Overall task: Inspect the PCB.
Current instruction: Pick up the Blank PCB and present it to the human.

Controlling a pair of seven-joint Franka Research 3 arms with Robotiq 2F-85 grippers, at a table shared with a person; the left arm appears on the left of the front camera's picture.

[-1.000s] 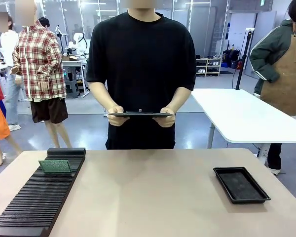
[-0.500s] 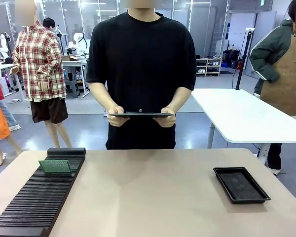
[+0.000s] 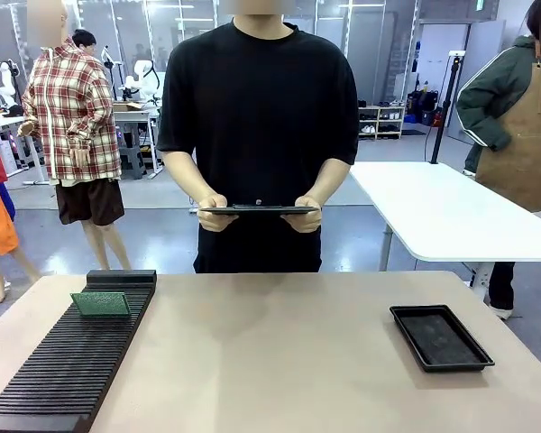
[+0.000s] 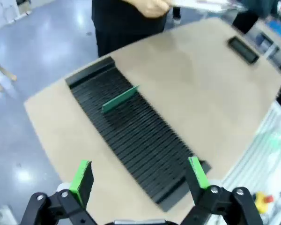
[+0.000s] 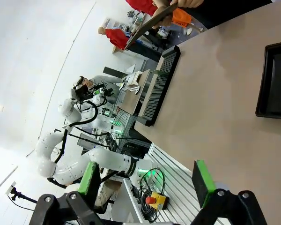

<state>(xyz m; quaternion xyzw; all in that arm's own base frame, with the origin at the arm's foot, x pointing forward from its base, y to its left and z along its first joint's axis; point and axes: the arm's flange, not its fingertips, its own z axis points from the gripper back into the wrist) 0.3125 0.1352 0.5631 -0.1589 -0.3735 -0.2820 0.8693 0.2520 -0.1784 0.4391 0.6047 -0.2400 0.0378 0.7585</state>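
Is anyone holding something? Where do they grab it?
The person's hands hold the dark clipboard by its two ends. The left gripper and right gripper are open, empty.

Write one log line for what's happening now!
PCB: standing in rack | left tool: open | right tool: open | person: holding clipboard

– What lies on the surface [image 3: 279, 361]?
– A slotted rack [image 3: 72, 361] runs along its left side, near edge to far. The PCB [image 3: 100, 304] stands on edge in a slot near the rack's far end. A tray [image 3: 408, 341] lies at the right, well apart.
– And behind?
– A person [image 3: 257, 117] stands beyond the far edge, a clipboard [image 3: 257, 209] held level in front of them
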